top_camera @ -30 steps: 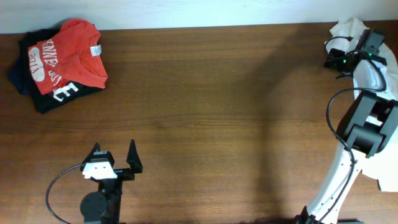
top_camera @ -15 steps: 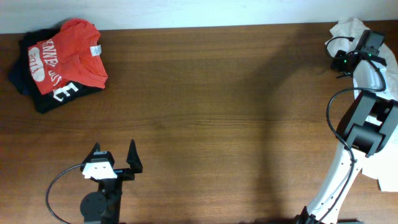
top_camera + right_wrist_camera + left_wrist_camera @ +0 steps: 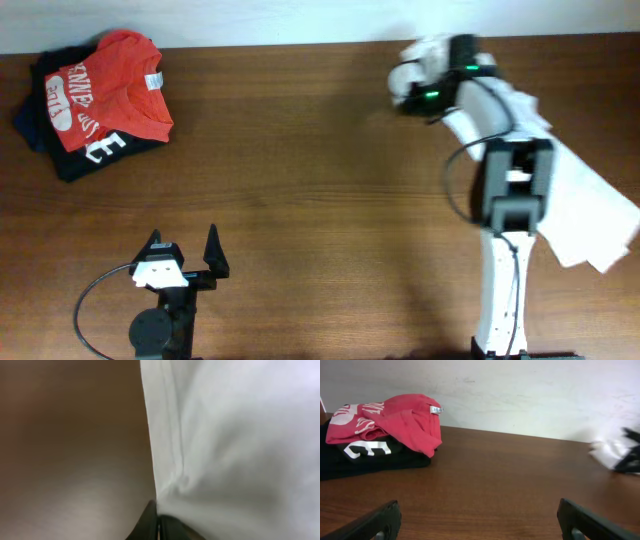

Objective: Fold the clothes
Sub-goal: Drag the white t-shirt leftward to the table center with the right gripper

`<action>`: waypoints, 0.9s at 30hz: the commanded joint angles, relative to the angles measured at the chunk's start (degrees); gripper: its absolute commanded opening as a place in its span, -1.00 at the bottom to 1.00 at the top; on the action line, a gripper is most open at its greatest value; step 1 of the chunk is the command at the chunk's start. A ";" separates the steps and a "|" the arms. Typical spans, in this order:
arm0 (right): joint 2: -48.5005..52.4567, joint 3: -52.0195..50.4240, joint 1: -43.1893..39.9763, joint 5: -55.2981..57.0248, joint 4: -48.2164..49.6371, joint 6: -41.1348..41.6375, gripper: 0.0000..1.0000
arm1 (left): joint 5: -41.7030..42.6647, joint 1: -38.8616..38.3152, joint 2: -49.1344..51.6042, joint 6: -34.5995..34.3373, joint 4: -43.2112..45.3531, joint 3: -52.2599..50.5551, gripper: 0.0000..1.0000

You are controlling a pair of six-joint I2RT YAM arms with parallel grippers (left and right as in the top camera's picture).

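Observation:
The clothes, a white T-shirt, trail from the table's far middle-right down toward the right edge. My right gripper is shut on a bunched edge of the shirt at its far left end. Up close, the right wrist view shows white fabric pinched between the closed jaws of the right gripper, above the brown table. The left wrist view catches the white shirt at its far right. Near the front edge, my left gripper stands wide open with nothing in it; its fingers frame bare wood.
A red T-shirt with white lettering lies on a dark folded garment at the table's far left corner; in the left wrist view the red T-shirt is at the upper left. A pale wall runs behind the wooden table.
My right gripper closed on the white shirt at the far right corner and swept left along the back edge, pulling the shirt onto the table. The left arm has not moved.

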 commanded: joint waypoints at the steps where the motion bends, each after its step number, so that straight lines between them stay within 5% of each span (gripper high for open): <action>1: -0.92 -0.42 12.00 -5.64 -4.04 1.42 -0.92 | 0.04 -0.11 -0.26 0.72 -0.17 -0.22 0.99; 8: -1.66 -0.42 36.20 -13.66 -10.19 7.08 -0.92 | 0.04 -0.11 -0.24 0.72 -0.17 -0.22 0.98; 14: -9.49 -0.42 44.41 -9.62 -12.15 12.59 -0.89 | 0.04 -0.11 -0.24 0.72 -0.17 -0.22 0.98; 15: -10.73 -0.42 45.07 -4.70 -12.76 13.81 -0.70 | 0.04 -0.11 -0.22 0.72 -0.17 -0.22 0.98; 16: -12.31 -0.42 45.38 1.25 -13.68 14.91 0.97 | 0.04 -0.11 -0.24 0.72 -0.17 -0.22 0.98; 22: -19.10 -0.42 36.37 5.73 -18.75 14.88 0.97 | 0.02 -0.11 -0.22 0.72 -0.17 -0.22 0.98; 27: -21.92 -0.44 20.41 6.36 -29.59 14.84 0.97 | 0.04 -0.11 -0.22 0.72 -0.17 -0.22 0.98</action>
